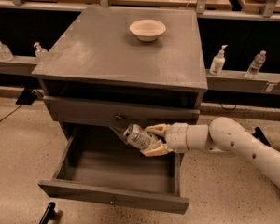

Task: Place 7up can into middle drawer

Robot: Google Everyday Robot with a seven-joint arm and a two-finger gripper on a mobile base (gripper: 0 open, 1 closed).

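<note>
The 7up can (137,137) is a small silvery can lying on its side between my cream fingers (156,129). My gripper (148,139) is shut on it and holds it above the back right part of the open middle drawer (113,195). The drawer is a wide grey box pulled out toward the camera, with a tiny knob on its low front panel; its inside looks empty. My white arm (233,146) reaches in from the right.
A cream bowl (147,29) sits on the grey cabinet top (98,50). A closed drawer front with a round knob (117,117) is just above the can. Clear bottles (218,60) stand on shelves at both sides. A black object (47,213) lies on the floor.
</note>
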